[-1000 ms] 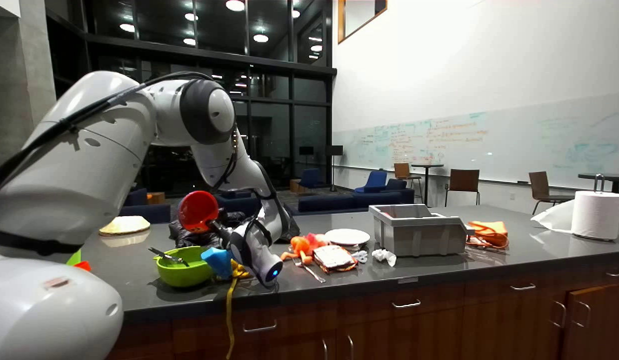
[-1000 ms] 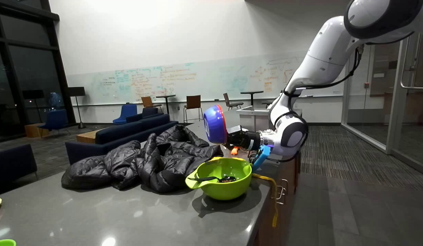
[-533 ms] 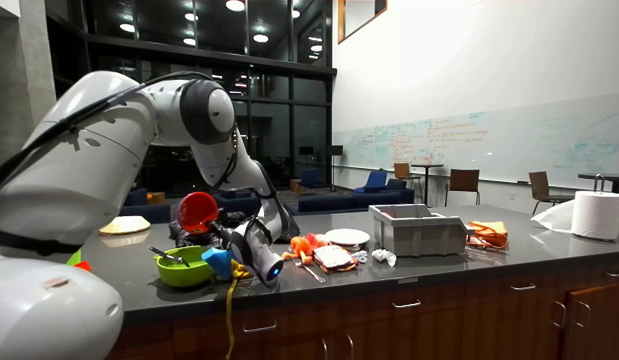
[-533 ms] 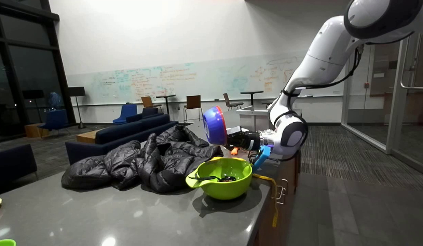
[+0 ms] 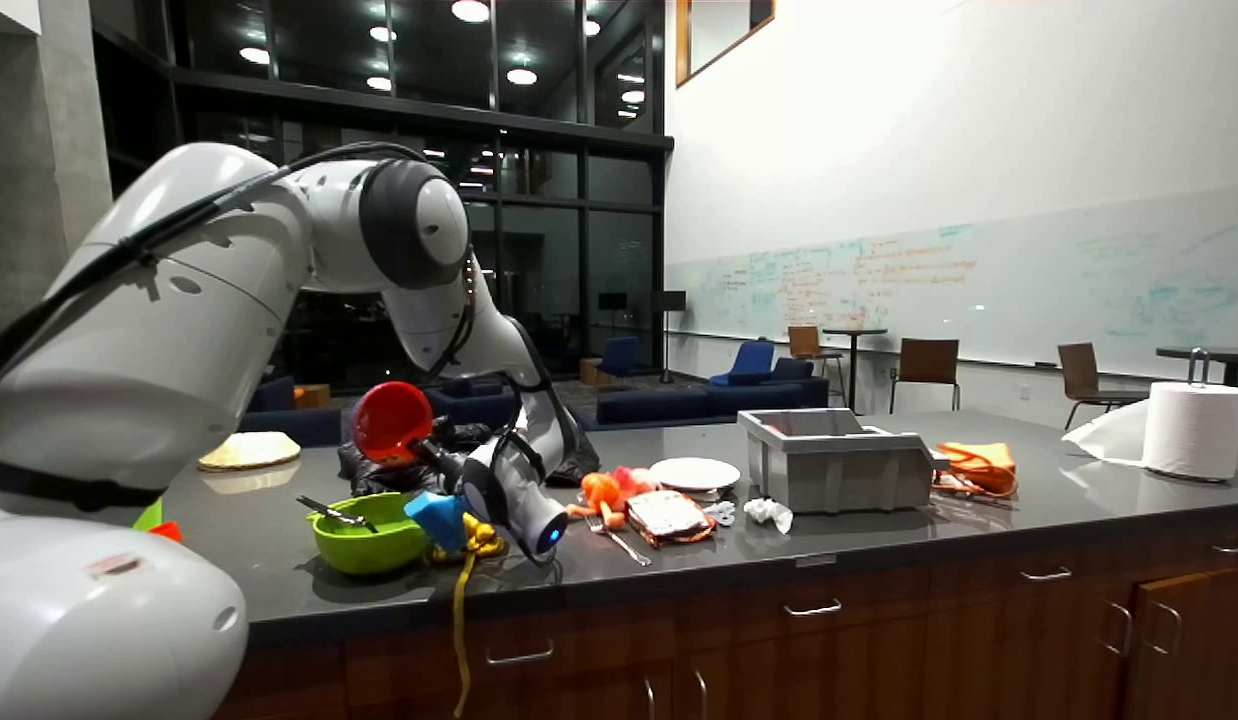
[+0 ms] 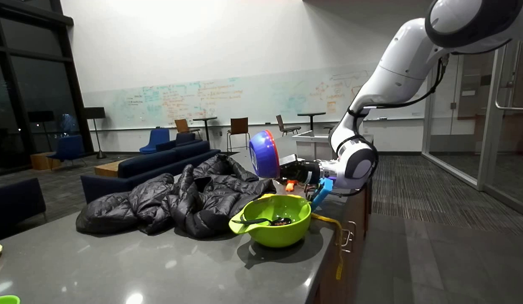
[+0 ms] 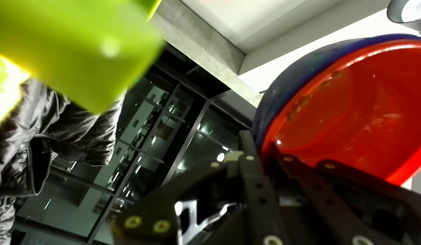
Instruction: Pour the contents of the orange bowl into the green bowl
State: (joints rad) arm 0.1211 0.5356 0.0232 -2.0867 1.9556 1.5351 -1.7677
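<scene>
While the gripper [image 7: 259,146] pinches the orange bowl [image 5: 387,420] by its rim, tipped sideways above the surface [image 6: 160,270], green bowl [image 6: 278,235] sits near the long edge, utensil [image 6: 254,221] in it; can't tell if bowls line up.

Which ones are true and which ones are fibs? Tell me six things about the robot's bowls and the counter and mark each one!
The gripper pinches the edge of the red bowl. True.
The red bowl is standing upright. False: it is tipped on its side, held in the air.
A dark kitchen tool rests in the green bowl. True.
The green bowl is upside down. False: it stands upright on the counter.
The paper roll stands on the counter. True.
The green bowl is higher than the red bowl. False: the red bowl is higher.
</scene>
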